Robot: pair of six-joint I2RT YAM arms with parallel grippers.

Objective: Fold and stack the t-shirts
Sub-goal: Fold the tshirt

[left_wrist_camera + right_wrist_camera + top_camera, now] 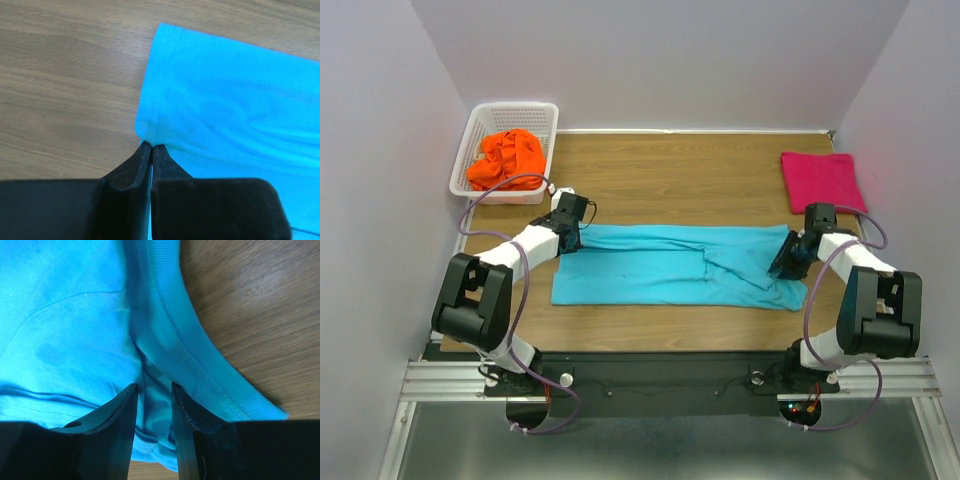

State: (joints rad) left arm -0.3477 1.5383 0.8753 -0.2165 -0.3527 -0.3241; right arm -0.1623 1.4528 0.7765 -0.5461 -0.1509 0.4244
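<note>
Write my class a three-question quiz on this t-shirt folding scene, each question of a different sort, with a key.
1. True or false: the orange t-shirt lies folded flat on the table.
2. Multiple choice: the left end effector is pinched on which part of the turquoise t-shirt? A) a hemmed corner B) the collar C) the middle of the chest
3. Short answer: where does the folded pink t-shirt lie?

Key
1. False: it is crumpled in the white basket.
2. A
3. On the table's far right corner.
</note>
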